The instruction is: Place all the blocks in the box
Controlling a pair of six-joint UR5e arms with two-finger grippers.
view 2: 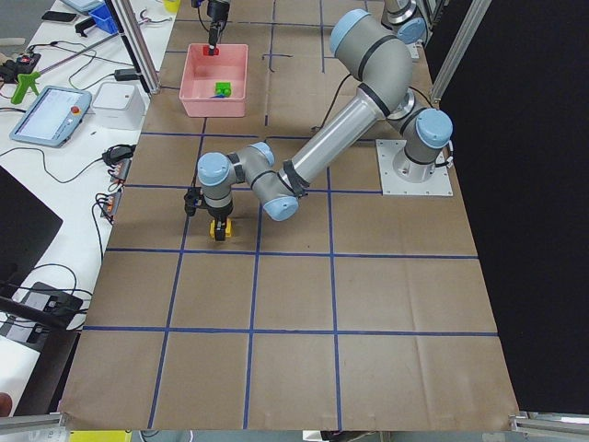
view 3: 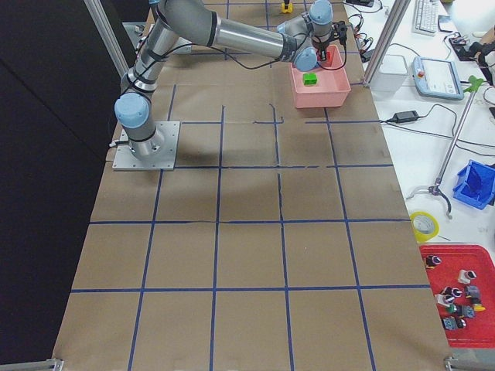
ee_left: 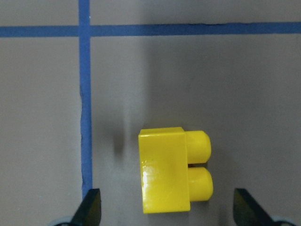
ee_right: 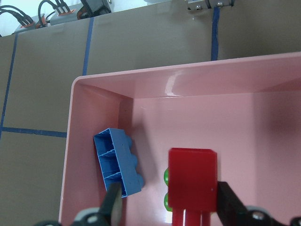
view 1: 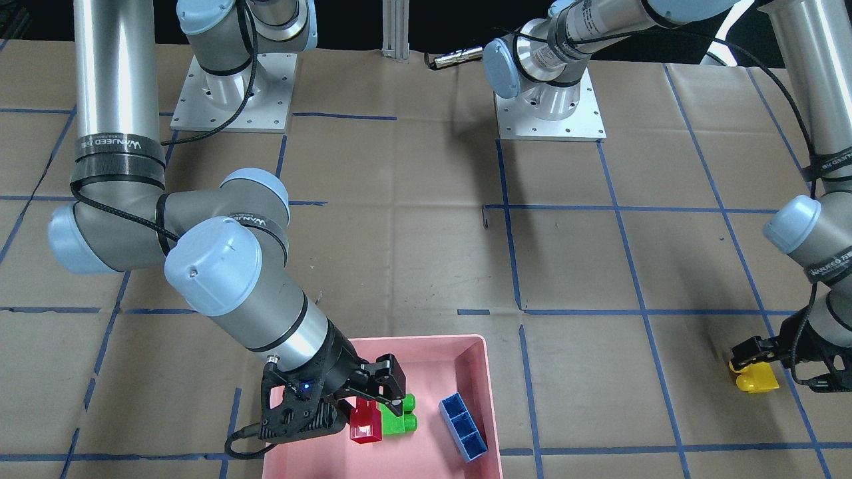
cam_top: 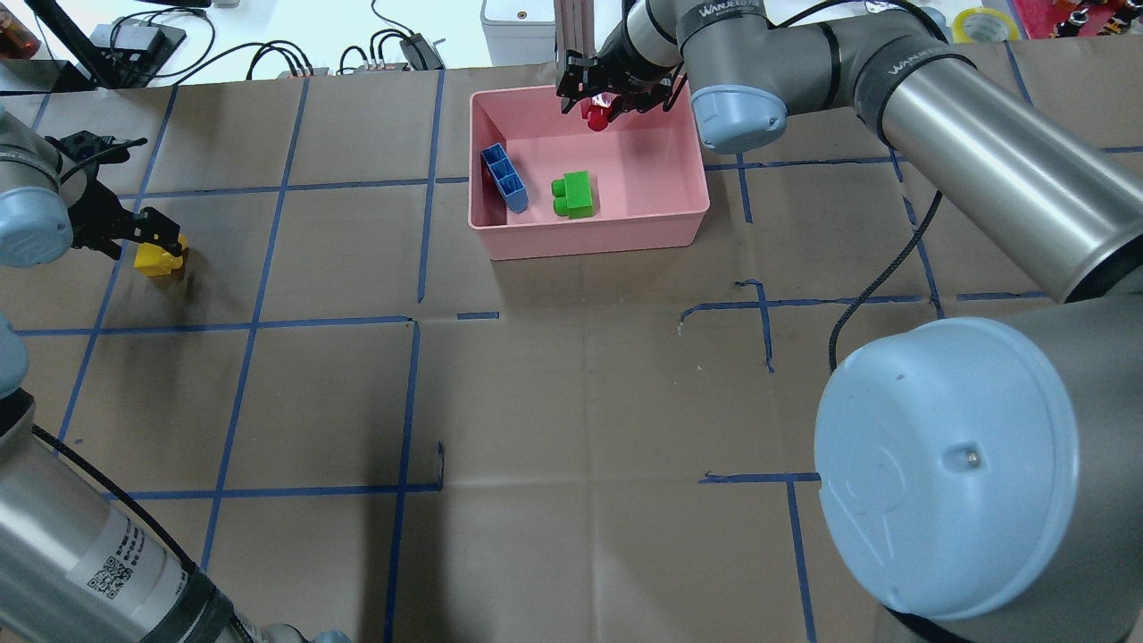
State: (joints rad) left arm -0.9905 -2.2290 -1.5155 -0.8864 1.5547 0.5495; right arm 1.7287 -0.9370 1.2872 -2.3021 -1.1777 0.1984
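The pink box [view 1: 484,379] stands on the paper-covered table and also shows in the overhead view [cam_top: 589,237]. In it lie the blue block [view 1: 464,426] [ee_right: 117,162] on its side and the green block [view 1: 399,418] [cam_top: 573,195]. My right gripper [view 1: 373,392] [ee_right: 169,202] hangs over the box's far end with its jaws apart. The red block [ee_right: 193,176] [view 1: 366,426] sits between them, against one finger and clear of the other. My left gripper [ee_left: 168,209] [cam_top: 152,234] is open and low over the table. The yellow block [ee_left: 164,169] [cam_top: 159,259] lies on its side between its fingers.
Blue tape lines cross the table. The two arm bases [view 1: 549,110] stand at the robot's side. Cables and devices [cam_top: 268,54] lie beyond the table's far edge behind the box. The right arm's forearm [cam_top: 982,152] reaches across the table's right half.
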